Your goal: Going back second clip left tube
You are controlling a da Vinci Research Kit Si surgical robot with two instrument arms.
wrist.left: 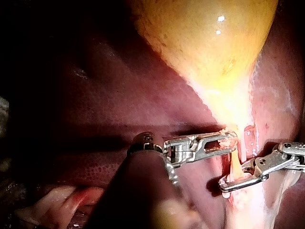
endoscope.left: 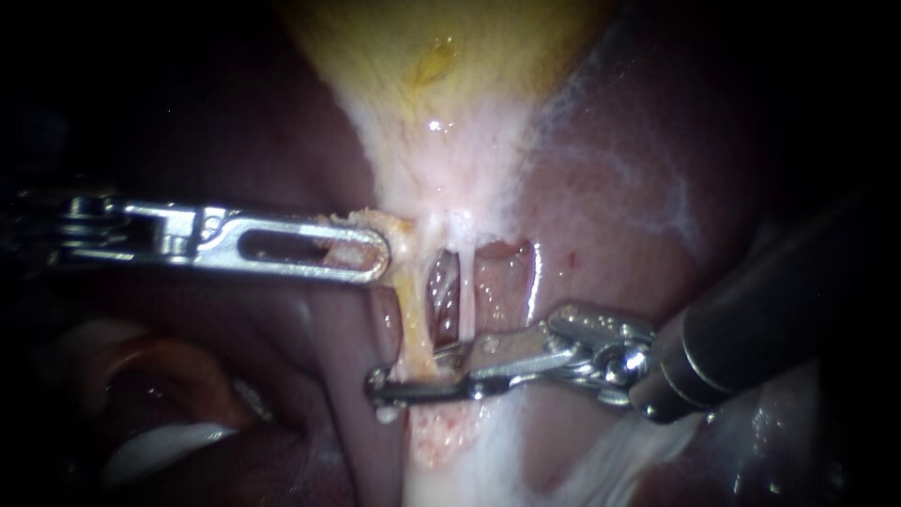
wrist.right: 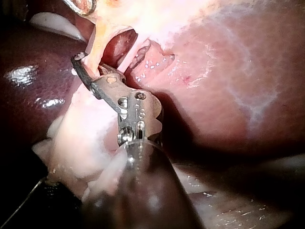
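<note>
Tube: the left tube (endoscope.left: 413,314) is a yellowish, waxy strand running from the gallbladder's neck down to the pale tissue (endoscope.left: 441,441) below. It lies just beside a thin white tube (endoscope.left: 463,291), with an open window between them.
Left side: the left instrument (endoscope.left: 374,252) has slotted silver jaws closed on ragged tissue at the neck of the yellow, glistening gallbladder (endoscope.left: 441,56), drawing it sideways.
Right side: the right instrument (endoscope.left: 389,387) has a slim silver tip lying across the low end of the left tube. I cannot tell whether it grips or only straddles.
Handling: the tube is likely soft, wet, slippery and thin. It should stretch a little, then tear.
Where to hold: not the bare strand. The thicker neck tissue looks better.
Risk in backing off: the tip may snag or drag the tube. Withdrawing straight over the dark red liver (endoscope.left: 638,188) looks safest.
</note>
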